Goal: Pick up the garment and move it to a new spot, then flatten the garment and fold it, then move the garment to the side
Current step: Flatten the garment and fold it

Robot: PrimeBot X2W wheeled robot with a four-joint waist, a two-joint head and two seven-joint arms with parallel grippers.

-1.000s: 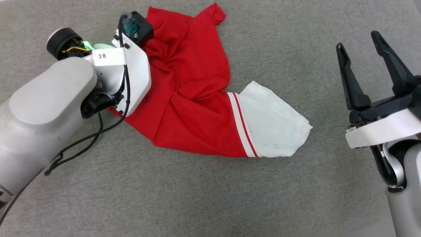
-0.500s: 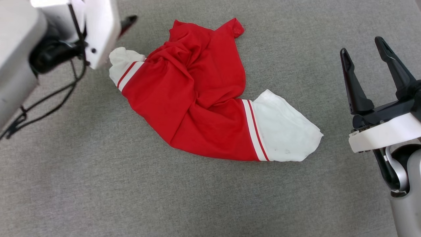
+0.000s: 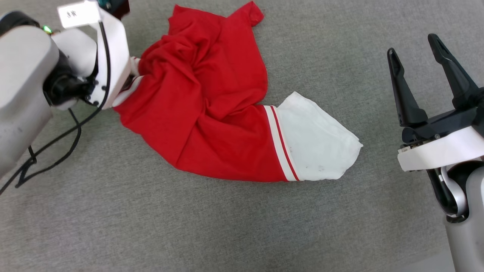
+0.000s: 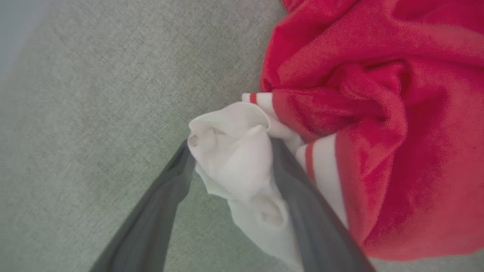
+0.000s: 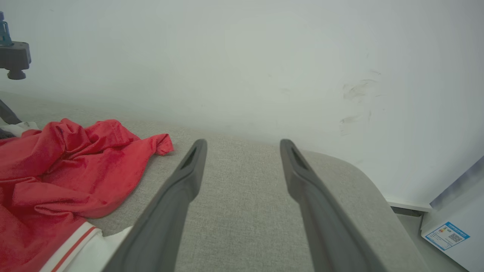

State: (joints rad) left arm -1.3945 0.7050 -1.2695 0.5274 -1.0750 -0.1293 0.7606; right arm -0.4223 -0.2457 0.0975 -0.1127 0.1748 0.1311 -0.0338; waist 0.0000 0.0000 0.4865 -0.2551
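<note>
While the L pincer (image 4: 230, 147) is open around a bunched white sleeve (image 4: 234, 166) of the shirt (image 3: 204, 113), the rest of the shirt lies crumpled on the grey cloth-covered counter (image 3: 151, 226), approx. upper-middle in head view. Red body is creased & heaped in folds, w/ one red corner pointing toward the top of that view. Other white sleeve (image 3: 317, 143) lies fairly flat on the R side, w/ red-&-white striped trim (image 3: 280, 145) where it meets the red, plus a few small dark specks on the white.

In head view the L arm's white wrist housing (image 3: 113, 56) covers the shirt's L edge, and a black cable (image 3: 79, 132) loops from it over the counter.

R pincer (image 3: 412, 45) sits well apart from the shirt at the R edge, fingers spread w/ nothing between them.

R wrist view: shirt at lower L, counter's rounded corner ahead, white wall (image 5: 245, 56) behind w/ faint scuffs, blue label (image 5: 448, 235) on a pale box at lower R.
</note>
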